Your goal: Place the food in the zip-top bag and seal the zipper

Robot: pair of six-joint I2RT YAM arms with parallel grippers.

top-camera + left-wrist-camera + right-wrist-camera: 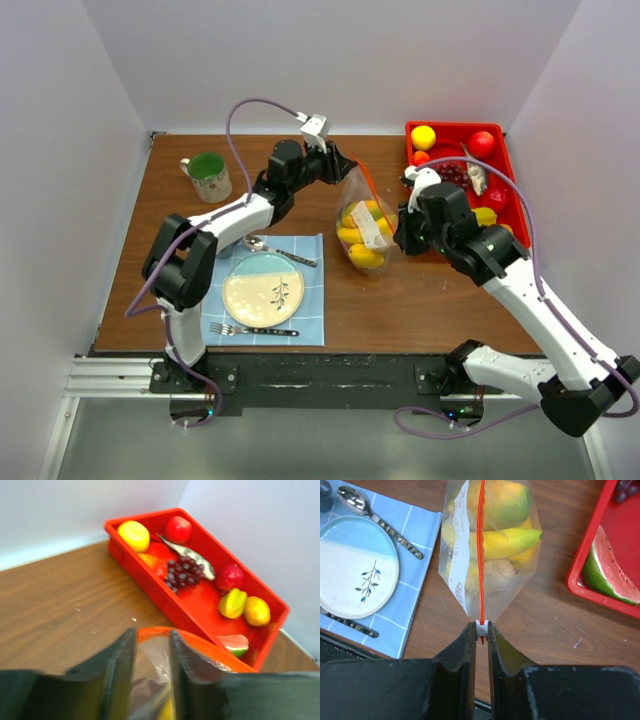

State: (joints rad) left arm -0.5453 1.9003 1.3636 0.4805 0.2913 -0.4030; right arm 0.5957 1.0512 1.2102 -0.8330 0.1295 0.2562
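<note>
Right wrist: zipper is pinched by right gripper — best hold on the soft, slippery bag. Left gripper is parted round its rim.

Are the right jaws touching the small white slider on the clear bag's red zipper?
Touching. Right wrist view: right gripper, jaws pinching the small white slider between them.

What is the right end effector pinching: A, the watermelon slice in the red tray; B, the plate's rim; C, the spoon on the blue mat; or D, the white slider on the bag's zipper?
D: in the right wrist view, the right end effector has its jaws shut on the white slider at the near end of the zipper of the zip-top bag.
</note>
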